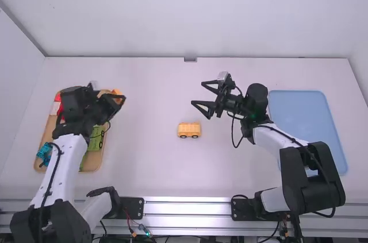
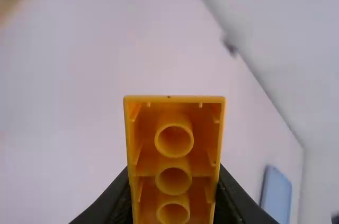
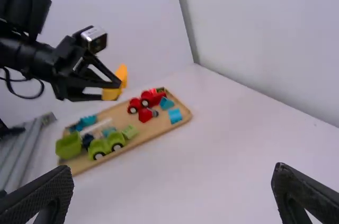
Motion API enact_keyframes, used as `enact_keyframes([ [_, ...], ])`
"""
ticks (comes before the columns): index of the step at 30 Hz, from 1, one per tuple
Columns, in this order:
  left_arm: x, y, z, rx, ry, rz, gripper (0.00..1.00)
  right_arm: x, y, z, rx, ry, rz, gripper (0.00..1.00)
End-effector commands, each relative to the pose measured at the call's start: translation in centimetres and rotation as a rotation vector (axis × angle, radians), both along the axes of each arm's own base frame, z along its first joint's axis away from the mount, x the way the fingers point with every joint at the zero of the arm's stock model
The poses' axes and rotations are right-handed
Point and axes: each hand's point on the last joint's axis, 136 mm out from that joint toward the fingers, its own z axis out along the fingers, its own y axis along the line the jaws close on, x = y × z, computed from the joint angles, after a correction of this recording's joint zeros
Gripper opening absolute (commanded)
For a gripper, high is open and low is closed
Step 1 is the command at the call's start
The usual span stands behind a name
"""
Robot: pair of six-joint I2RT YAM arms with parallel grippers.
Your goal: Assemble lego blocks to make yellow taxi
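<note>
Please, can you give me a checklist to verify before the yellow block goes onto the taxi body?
1. Left gripper holds the block: ok, between its fingers.
2. Taxi body stands on its wheels: ok.
3. Block is above the body: not ok, it is by the wooden tray.
4. Block's hollow side faces down: not ok, it faces the left wrist camera.
5. Right gripper is open and empty: ok.
6. Block's studs are undamaged: cannot tell.

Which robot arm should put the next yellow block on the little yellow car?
Probably the right one, after the left one hands it the block. The left gripper is holding a yellow block. The right gripper is nearer the yellow car, but it's open and empty.
</note>
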Motion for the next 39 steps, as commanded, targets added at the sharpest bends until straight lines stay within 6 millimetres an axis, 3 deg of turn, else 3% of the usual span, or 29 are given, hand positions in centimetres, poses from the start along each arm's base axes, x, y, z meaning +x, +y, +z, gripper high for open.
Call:
enact_keyframes([
  [1,0.3,-5.7,2.0,0.006,-0.117,-0.242,0.13,-1.0,0.3,0.8,0.047,0.082,0.051,0.99],
  [3,0.1,-10.2,3.2,0.045,-0.247,-0.449,0.13,-2.1,0.6,1.3,0.047,0.067,0.129,0.99],
  [6,-1.2,-15.0,4.2,0.054,-0.392,-0.687,0.06,-3.3,1.0,2.1,0.049,0.090,0.233,0.99],
  [7,-1.4,-15.9,4.4,0.052,-0.420,-0.731,0.02,-3.5,1.0,2.4,0.051,0.100,0.252,0.98],
  [14,-4.0,-21.1,4.2,-0.009,-0.585,-1.032,0.02,-4.0,1.4,4.1,0.056,0.127,0.327,0.93],
  [19,-4.3,-22.3,3.8,-0.029,-0.651,-1.105,0.02,-4.2,2.1,4.7,0.071,0.203,0.341,0.88],
  [24,-5.1,-22.5,4.7,-0.045,-0.745,-1.158,0.02,-2.9,2.2,4.0,0.082,0.272,0.261,0.85],
  [26,-5.1,-22.5,4.8,-0.042,-0.761,-1.157,0.02,-2.9,2.2,3.8,0.081,0.286,0.257,0.82],
  [28,-5.1,-22.4,4.8,-0.041,-0.762,-1.155,0.02,-3.1,2.3,3.9,0.080,0.281,0.267,0.71],
  [34,-6.4,-22.5,4.9,-0.049,-0.828,-1.233,0.02,-3.5,3.1,4.0,0.075,0.257,0.284,0.63],
  [39,-6.3,-22.5,5.1,-0.050,-0.830,-1.225,0.02,-4.2,3.9,4.0,0.071,0.252,0.310,0.51],
])
